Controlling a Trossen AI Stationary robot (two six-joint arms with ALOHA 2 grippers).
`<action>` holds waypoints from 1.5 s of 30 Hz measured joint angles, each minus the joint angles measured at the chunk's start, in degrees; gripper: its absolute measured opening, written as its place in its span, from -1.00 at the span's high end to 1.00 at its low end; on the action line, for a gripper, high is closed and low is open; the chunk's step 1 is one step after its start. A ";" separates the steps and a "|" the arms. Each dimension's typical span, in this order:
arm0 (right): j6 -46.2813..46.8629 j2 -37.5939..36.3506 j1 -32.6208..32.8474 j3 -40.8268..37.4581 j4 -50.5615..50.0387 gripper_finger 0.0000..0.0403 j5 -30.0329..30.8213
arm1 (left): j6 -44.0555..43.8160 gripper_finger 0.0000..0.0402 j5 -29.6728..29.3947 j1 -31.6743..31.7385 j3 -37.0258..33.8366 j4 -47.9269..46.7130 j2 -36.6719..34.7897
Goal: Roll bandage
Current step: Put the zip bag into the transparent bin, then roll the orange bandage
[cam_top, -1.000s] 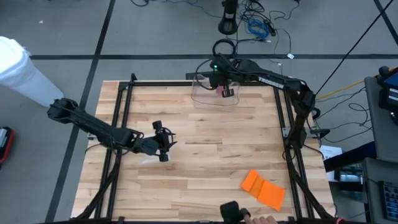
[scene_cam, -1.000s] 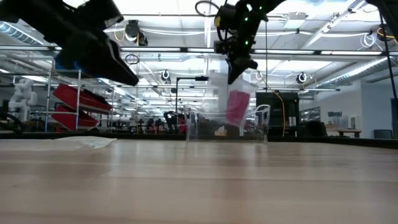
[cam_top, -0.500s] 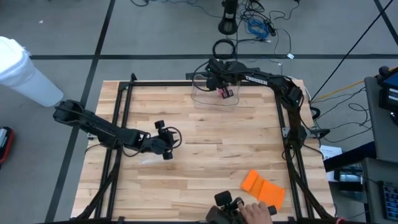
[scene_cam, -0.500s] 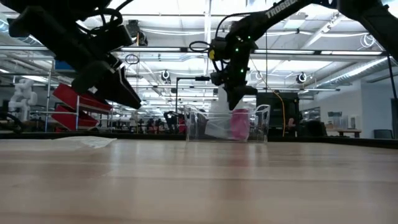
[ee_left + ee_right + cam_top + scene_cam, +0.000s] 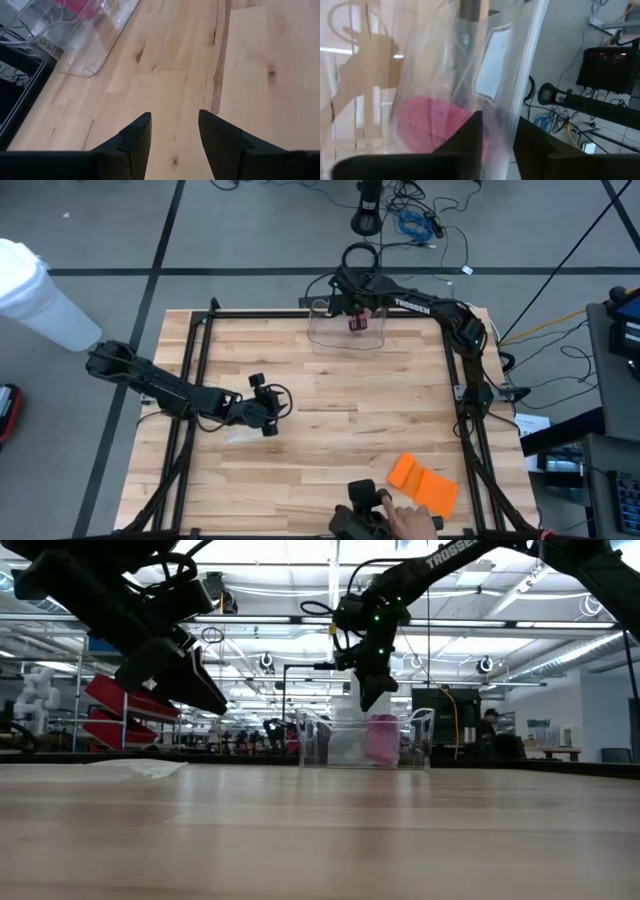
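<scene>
We are holding our right gripper (image 5: 353,318) over the clear bin (image 5: 340,335) at the table's (image 5: 330,430) far edge. In the right wrist view its fingers (image 5: 470,135) are standing slightly apart, with the edge of a clear bag (image 5: 470,90) lying between them; we cannot tell whether they are pinching the plastic or only straddling it. Inside that bag the pink bandage roll (image 5: 432,127) is sitting just beyond the fingertips. In the low view the gripper (image 5: 370,690) is hanging just above the bin (image 5: 365,740), and the pink roll (image 5: 382,738) is resting down inside the bin, under the gripper.

We are keeping our left gripper (image 5: 262,412) well apart from that, over the table's left middle. Its fingers (image 5: 135,137) are spread, gripping nothing, with bare wood showing between them. A thin clear sheet (image 5: 240,438) is lying on the table just beside it.

Near the front edge an orange packet (image 5: 423,483) is lying flat, and a person's hand (image 5: 405,518) is reaching in just beside it.
</scene>
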 joint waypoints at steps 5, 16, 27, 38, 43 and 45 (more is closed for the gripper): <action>1.91 -0.02 -0.02 2.28 0.08 0.26 1.31 | -0.13 0.15 -0.44 0.20 0.00 0.00 0.00; 19.22 -2.36 0.79 7.00 -0.38 -0.12 3.93 | -1.23 0.15 -7.52 -1.28 0.04 -4.41 -3.13; 33.34 -9.75 7.73 7.13 -2.94 -0.03 -15.78 | -2.29 0.15 -11.25 -6.12 0.04 -11.83 -14.88; 35.01 -9.68 26.32 -6.76 10.23 0.04 -16.33 | -9.29 0.15 -17.81 -13.20 0.04 -25.34 -24.02; 36.07 -9.64 32.67 -19.18 26.67 0.08 -16.29 | -17.41 0.15 -25.67 -14.32 0.04 -32.99 -25.34; 36.78 -9.64 34.67 -24.47 35.91 0.09 -17.03 | -18.47 0.15 -25.07 -14.32 0.04 -33.67 -25.31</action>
